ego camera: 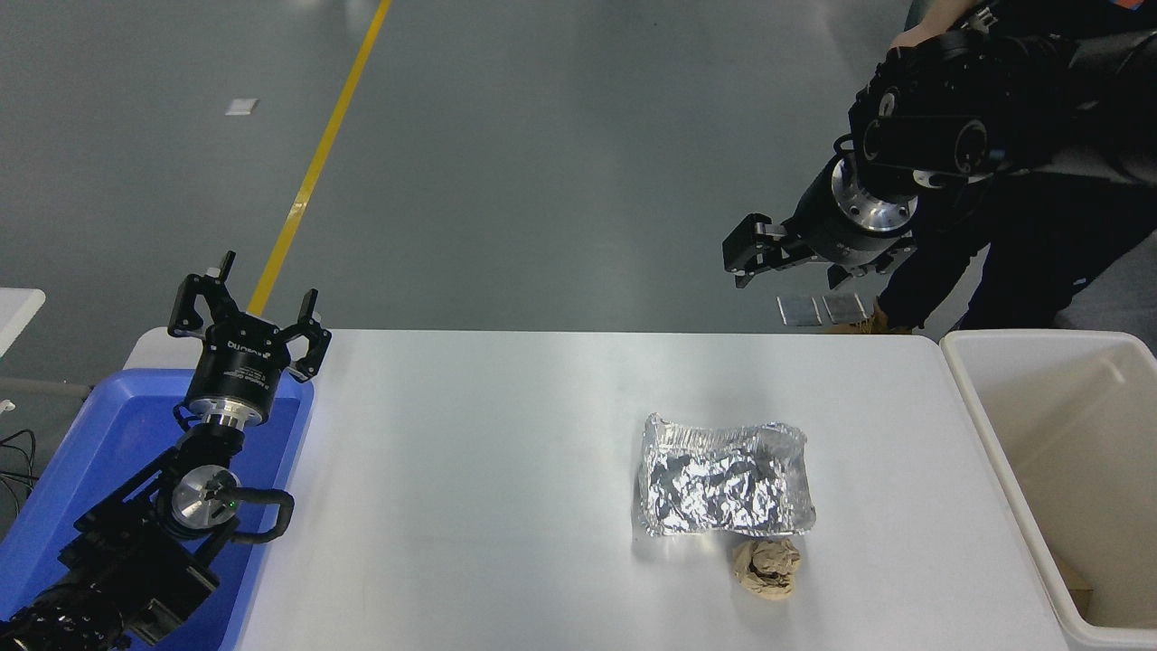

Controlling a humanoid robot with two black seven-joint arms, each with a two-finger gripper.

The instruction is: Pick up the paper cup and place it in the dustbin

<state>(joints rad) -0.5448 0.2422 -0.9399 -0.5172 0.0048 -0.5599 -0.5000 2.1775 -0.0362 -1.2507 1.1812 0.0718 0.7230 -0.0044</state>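
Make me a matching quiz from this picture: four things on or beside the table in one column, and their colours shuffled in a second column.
Things:
1. crumpled paper ball
2. foil tray
3. bin at the table's left
4. bin at the table's right

Colours:
A. blue
B. off-white
C. brown
D. silver

Pairs: 1-C, 2-D, 3-A, 4-B
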